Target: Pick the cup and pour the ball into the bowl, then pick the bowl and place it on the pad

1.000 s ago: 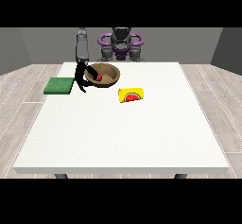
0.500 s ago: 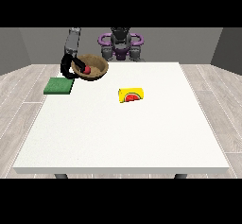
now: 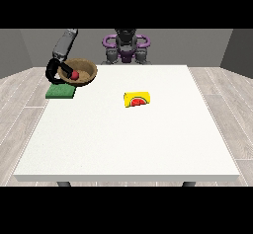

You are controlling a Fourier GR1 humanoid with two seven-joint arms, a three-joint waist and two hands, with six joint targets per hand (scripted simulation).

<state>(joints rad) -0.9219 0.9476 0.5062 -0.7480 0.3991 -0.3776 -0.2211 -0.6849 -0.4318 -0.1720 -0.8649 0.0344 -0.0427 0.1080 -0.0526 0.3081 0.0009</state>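
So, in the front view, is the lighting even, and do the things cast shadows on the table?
Front view: lighting is soft and even, with no glare on the white table. The yellow cup lying on its side casts only a faint shadow. The bowl with the red ball, at the hand at the view's left, darkens the green pad slightly.

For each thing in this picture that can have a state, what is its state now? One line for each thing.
Bowl: held up at its rim, tilted, partly over the pad.
Red ball: inside the bowl.
Green pad: flat on the table, nothing resting on it yet.
Yellow cup: lying on its side on the table.
Hand at the view's left: curled round the bowl's rim.
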